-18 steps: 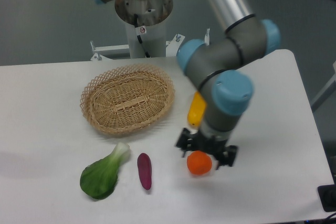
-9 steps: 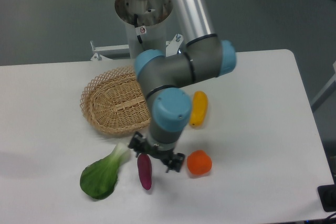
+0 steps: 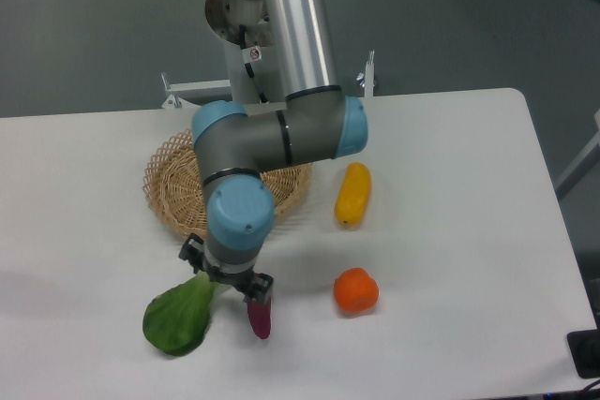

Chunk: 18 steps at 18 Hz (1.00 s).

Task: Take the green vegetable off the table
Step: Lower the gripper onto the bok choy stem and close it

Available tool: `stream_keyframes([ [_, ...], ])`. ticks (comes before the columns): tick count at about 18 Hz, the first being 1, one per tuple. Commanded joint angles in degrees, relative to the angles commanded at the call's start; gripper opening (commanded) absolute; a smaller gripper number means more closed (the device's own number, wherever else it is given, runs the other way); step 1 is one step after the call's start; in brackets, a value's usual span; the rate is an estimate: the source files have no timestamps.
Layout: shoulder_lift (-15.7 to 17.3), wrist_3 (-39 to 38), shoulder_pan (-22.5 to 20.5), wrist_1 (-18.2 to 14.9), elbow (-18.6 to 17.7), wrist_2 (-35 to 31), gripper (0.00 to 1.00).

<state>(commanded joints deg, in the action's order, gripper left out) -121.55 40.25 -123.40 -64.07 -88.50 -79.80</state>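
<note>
The white tabletop (image 3: 450, 194) fills most of the view, rounded at its far right corner. Over it reaches the arm (image 3: 281, 128), a silver tube coming down to grey joints with blue caps, its wrist pointing straight down near the front edge. Behind the wrist sits the oval wicker basket (image 3: 173, 189), partly hidden by the arm. The green vegetable (image 3: 178, 320) lies flat on the tabletop at front left, its dark leaf toward the front and its pale stem (mostly covered by the wrist) running up under the tool (image 3: 228, 280). The tool hangs low right over that stem end and the top of the purple piece (image 3: 259, 318) just beside it; whether its fingers are spread or pressed together I cannot tell, nor whether they touch anything. Well to the right lie a yellow piece (image 3: 353, 194) and, nearer the front, an orange piece (image 3: 356, 290).
</note>
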Motion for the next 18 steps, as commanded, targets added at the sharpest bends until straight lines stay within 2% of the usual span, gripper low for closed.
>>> stream_keyframes([
  [4, -0.61, -0.88, 1.23, 2.72, -2.11, -0.26, 1.0],
  [7, -1.4, -2.72, 1.5, 6.84, -3.16, -0.79, 1.0],
  [13, -2.46, -3.87, 2.29, 7.65, -3.25, -3.25, 0.99],
  [15, -2.46, -4.04, 2.29, 7.56, -3.17, -3.34, 0.76],
  [16, -2.29, -4.3, 2.29, 7.56, -2.99, -3.25, 0.57],
  [18, -2.29, -5.44, 2.29, 7.56, -2.9, -3.25, 0.32],
])
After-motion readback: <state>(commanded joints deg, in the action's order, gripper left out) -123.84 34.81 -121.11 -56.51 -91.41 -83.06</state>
